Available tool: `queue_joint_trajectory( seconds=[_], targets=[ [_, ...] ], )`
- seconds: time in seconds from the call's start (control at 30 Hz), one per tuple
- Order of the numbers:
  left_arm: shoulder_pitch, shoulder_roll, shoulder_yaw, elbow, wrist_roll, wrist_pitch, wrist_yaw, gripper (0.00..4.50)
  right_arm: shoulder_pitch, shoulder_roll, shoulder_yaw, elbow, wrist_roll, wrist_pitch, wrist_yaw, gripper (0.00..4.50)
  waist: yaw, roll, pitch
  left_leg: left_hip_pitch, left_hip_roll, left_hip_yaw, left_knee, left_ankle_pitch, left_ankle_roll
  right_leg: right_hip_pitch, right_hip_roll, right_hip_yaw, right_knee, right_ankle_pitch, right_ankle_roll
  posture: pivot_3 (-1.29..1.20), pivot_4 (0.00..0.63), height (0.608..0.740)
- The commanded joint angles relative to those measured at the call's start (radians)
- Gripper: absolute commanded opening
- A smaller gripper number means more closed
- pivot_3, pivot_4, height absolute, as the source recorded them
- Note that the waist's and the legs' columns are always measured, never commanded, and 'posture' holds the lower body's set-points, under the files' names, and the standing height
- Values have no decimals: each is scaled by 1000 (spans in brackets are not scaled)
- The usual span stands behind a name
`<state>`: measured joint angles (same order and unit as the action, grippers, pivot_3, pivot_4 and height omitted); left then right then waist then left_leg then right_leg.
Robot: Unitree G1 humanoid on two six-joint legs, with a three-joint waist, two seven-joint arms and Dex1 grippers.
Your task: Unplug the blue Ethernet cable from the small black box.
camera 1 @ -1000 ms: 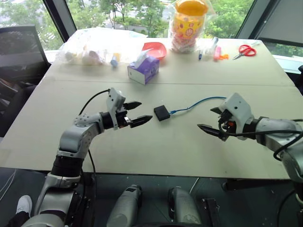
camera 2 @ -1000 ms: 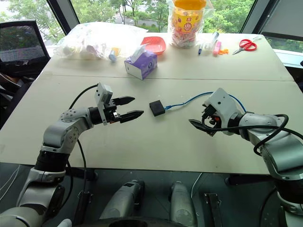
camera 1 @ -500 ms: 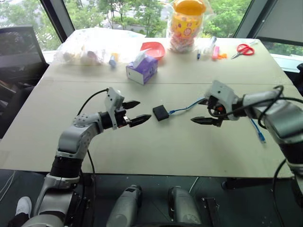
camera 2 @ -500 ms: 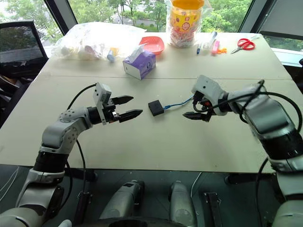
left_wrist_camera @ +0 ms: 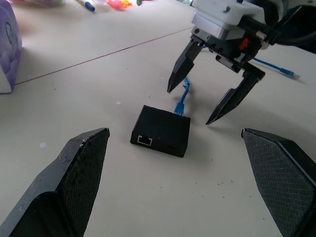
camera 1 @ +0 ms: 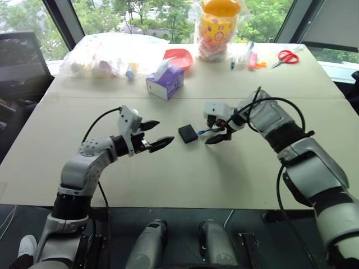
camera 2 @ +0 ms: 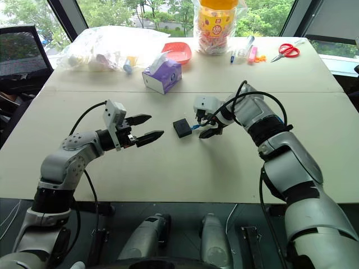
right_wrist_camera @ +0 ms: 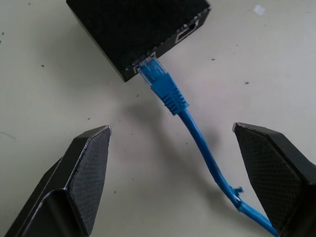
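Right wrist view: right gripper (right_wrist_camera: pixel 170 182) newly astride blue Ethernet cable (right_wrist_camera: pixel 195 131).

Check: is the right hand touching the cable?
Apart. The right wrist view shows the cable between the open right hand's fingers, with bare table either side.

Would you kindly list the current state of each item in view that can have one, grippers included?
blue Ethernet cable: plugged into the box, lying loose on the table.
small black box: flat on the table, a second port empty.
left gripper: open, holding nothing.
right gripper: open, fingers astride the cable near its plug.
purple tissue box: upright, a tissue sticking out.
red scissors: lying closed.
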<state>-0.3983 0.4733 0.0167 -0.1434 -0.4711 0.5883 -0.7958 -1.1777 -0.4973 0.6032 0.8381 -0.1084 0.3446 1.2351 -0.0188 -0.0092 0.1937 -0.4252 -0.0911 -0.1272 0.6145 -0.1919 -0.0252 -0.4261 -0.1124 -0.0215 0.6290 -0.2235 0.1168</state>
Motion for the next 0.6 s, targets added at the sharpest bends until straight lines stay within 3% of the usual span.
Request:
queue_joint_trajectory(
  seconds=[0.03,0.07,0.2,0.37,0.4,0.57,0.6],
  targets=[
    [2,12,23,-51,-15,-1,12,4476,-61,62,-19,102,-41,-57,22,4153,-4,0,0,0,0,0,0,0,-1,0,1,0,0,0,0,0,150,740],
    [2,12,23,-52,-16,0,13,4476,-71,76,-23,123,-50,-66,27,4153,-4,0,0,1,1,0,0,1,-1,0,2,1,1,1,-1,0,150,740],
    [2,12,23,-49,-16,-3,14,4500,-100,121,-39,179,-77,-87,35,2910,-6,0,0,3,2,0,0,1,-3,0,8,6,1,1,-3,0,150,740],
    [-9,7,18,-34,-11,-13,13,4500,-99,147,-50,198,-117,-110,22,271,-19,0,0,4,3,2,-1,2,-3,0,10,7,2,2,-4,0,150,740],
    [-11,6,17,-31,-10,-15,12,4500,-94,145,-55,195,-122,-112,18,19,-20,0,0,4,3,2,-1,2,-3,0,10,8,2,2,-4,0,150,740],
    [-15,2,10,-22,-11,-15,6,4500,-65,125,-92,138,-139,-131,-67,19,-22,0,0,5,3,3,-1,2,-3,-1,10,9,2,2,-4,0,150,740],
    [-22,-3,7,-9,-13,-12,1,4500,-20,99,-127,40,-150,-143,-165,19,-20,0,0,5,3,3,-1,2,-3,-1,10,9,2,2,-4,0,150,740]
  ],
)
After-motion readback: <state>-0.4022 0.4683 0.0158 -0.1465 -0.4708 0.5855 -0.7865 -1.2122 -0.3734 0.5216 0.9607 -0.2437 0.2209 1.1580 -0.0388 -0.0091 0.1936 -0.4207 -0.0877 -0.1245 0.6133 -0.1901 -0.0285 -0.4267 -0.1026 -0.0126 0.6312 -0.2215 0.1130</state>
